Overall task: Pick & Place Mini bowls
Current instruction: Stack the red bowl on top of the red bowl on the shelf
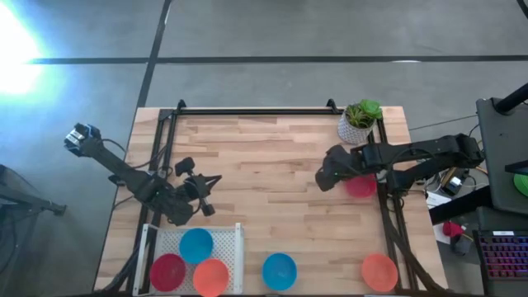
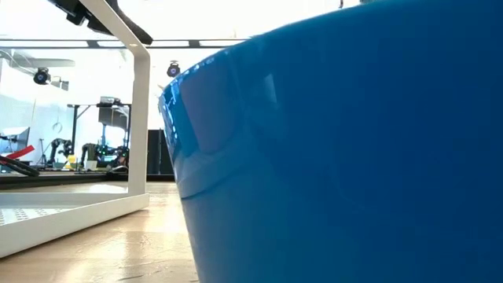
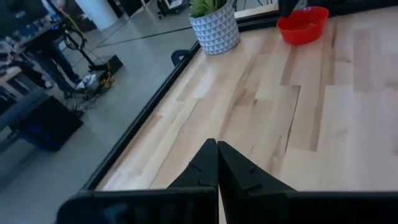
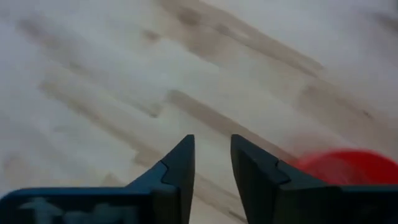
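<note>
Right gripper (image 1: pixel 323 180) hangs right of centre in the high view, fingers parted and empty, beside a red mini bowl (image 1: pixel 360 186) it seems meant to take; left gripper (image 1: pixel 206 195), pinched shut, waits lower left above the white tray (image 1: pixel 239 247), which already holds three bowls.
</note>
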Tool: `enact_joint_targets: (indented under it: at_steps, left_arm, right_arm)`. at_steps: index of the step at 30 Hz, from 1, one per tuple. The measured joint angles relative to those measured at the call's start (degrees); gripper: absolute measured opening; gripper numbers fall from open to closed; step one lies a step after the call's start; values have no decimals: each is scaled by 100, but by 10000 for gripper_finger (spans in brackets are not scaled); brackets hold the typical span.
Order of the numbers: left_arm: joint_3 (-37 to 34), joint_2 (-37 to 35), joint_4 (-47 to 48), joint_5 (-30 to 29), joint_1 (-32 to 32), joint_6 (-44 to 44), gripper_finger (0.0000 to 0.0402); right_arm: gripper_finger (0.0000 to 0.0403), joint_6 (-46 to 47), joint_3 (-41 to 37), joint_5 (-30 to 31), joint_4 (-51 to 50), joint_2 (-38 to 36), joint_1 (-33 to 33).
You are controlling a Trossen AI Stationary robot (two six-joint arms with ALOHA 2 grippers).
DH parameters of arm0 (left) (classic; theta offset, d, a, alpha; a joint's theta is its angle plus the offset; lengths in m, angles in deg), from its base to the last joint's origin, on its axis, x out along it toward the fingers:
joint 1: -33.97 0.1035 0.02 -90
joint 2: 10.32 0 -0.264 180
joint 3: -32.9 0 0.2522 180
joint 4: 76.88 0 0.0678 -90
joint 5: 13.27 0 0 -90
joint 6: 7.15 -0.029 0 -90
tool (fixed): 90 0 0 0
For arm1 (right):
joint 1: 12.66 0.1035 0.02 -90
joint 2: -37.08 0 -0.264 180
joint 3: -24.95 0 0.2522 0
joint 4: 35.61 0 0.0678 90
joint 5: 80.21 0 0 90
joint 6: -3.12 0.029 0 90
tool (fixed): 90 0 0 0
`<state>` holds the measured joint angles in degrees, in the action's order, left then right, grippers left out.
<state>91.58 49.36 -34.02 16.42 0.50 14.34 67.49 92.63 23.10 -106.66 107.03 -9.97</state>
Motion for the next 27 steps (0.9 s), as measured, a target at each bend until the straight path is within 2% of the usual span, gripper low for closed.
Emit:
enact_joint_targets:
  at_steps: [7, 16, 27]
  left_arm:
    - [149, 0, 7, 0, -1, -577, 0]
    - [276, -4, 4, 0, -1, -952, 0]
    - [276, -4, 4, 0, -1, -1108, 0]
  right_arm:
    - [125, 1149, -269, -57, -554, 0, -25]
    - [128, 1858, -803, -603, -549, 0, -22]
    - [130, 2205, -948, -586, -512, 56, -21]
